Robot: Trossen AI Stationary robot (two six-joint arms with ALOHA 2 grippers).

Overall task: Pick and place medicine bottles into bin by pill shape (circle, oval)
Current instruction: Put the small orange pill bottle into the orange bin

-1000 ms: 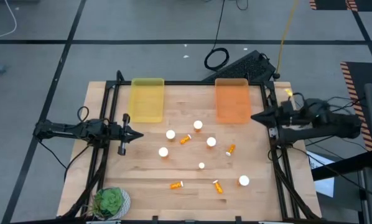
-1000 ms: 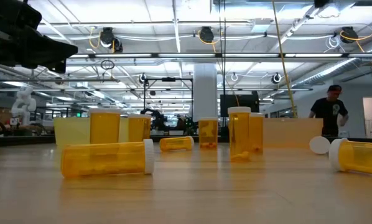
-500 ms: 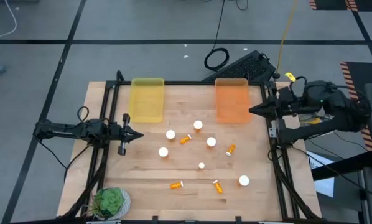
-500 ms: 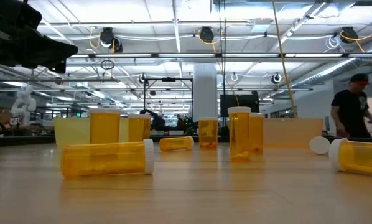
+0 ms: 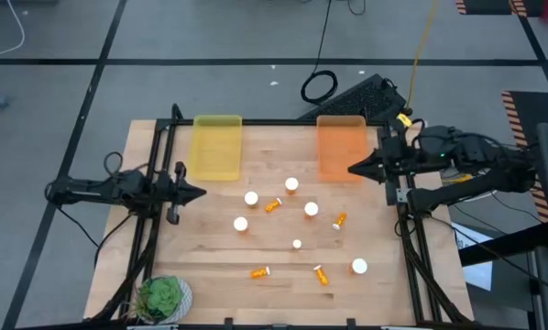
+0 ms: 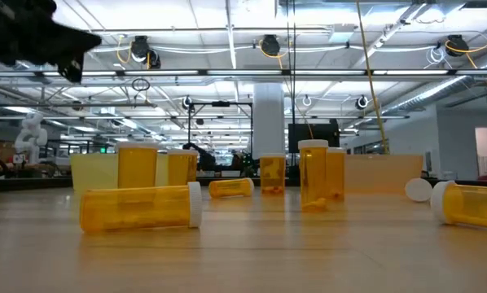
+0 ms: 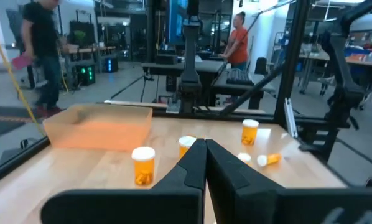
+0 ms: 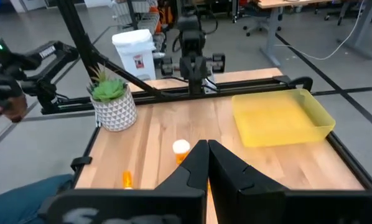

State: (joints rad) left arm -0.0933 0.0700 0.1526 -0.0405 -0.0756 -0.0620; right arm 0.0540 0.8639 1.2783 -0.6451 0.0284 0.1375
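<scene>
The right gripper [image 5: 352, 170], fingers together, has moved inward over the orange tray [image 5: 340, 147]; the left gripper [image 5: 201, 192], also together, lifted slightly.

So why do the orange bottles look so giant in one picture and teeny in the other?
The low view sits at table height right beside the lying medicine bottle, so it fills the picture; the high view looks down from far above, so the medicine bottles shrink to specks.

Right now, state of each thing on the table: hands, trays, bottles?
left hand: shut, empty, at table's left edge
right hand: shut, empty, over orange tray's right rim
yellow tray: no bottles inside
orange tray: no bottles inside
medicine bottles: capped, some upright, some lying, all outside trays
potted plant: upright, near-left corner
</scene>
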